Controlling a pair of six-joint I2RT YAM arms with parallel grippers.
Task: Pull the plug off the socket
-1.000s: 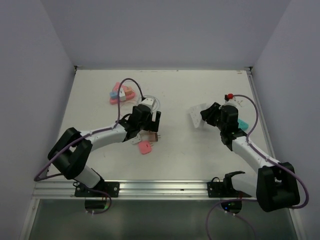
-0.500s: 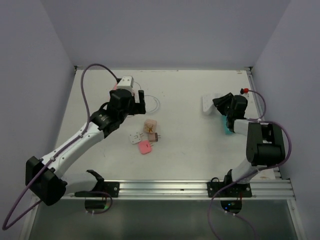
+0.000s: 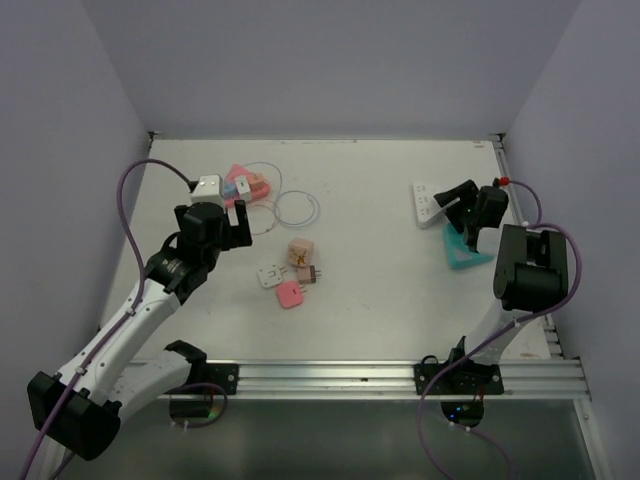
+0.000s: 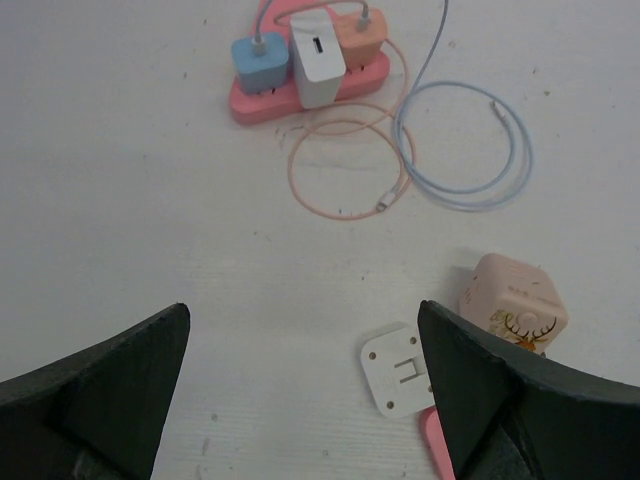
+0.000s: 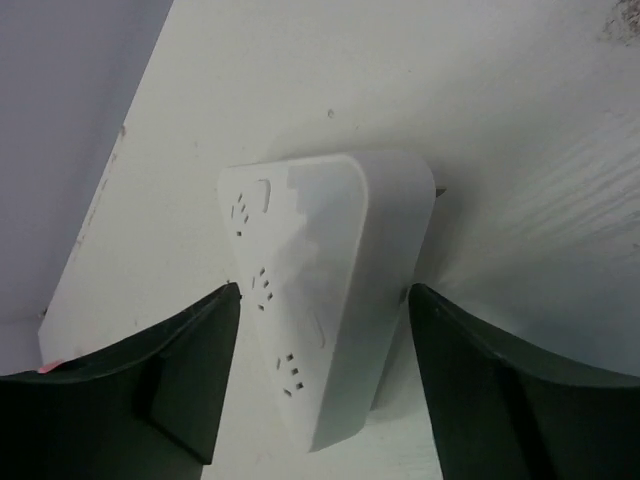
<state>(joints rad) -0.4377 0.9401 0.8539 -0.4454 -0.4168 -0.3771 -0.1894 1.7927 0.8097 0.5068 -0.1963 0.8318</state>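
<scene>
The pink socket strip lies at the far left of the table with a blue plug, a white plug and an orange plug seated in it. From above, the pink socket strip sits just beyond my left gripper. That left gripper hangs open above bare table, holding nothing. My right gripper is open at the far right, its fingers standing off either side of a white power strip that rests on its edge.
An orange cable loop and a blue cable loop lie beside the pink strip. Loose near the middle are a pink cube, a white adapter, a pink adapter and a small brown plug. A teal piece lies under the right arm.
The left arm has swung back and left, away from the loose adapters. The right arm carried the white power strip to the far right and has opened its jaws around it.
</scene>
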